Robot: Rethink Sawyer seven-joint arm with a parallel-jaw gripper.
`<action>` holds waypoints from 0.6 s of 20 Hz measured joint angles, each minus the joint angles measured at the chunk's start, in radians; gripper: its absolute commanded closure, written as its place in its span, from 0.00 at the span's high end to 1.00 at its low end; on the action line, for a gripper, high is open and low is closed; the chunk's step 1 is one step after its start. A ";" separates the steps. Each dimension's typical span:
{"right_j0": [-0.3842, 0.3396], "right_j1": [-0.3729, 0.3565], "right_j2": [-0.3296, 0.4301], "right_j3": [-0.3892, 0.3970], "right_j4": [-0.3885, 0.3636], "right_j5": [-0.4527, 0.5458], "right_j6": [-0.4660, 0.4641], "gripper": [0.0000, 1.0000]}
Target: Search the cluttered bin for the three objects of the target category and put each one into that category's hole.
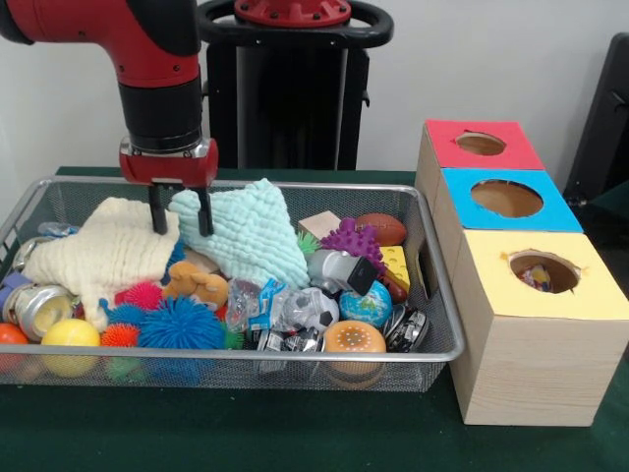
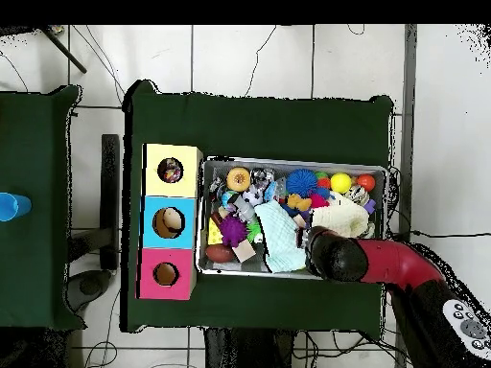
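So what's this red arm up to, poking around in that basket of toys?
It is sorting. The arm's gripper hangs open over the wire bin, its fingers down between a cream cloth and a mint cloth, holding nothing. Beside the bin stand three boxes; something multicoloured already shows inside the yellow-topped box's hole.

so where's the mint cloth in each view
Front view: the mint cloth lies mid-bin, just right of the gripper.
Overhead view: the mint cloth is at the bin's lower middle, left of the arm.
Shared landmark: the cream cloth beside it.
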 measured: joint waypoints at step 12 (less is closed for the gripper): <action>-0.001 0.001 0.001 -0.024 0.000 0.000 0.000 1.00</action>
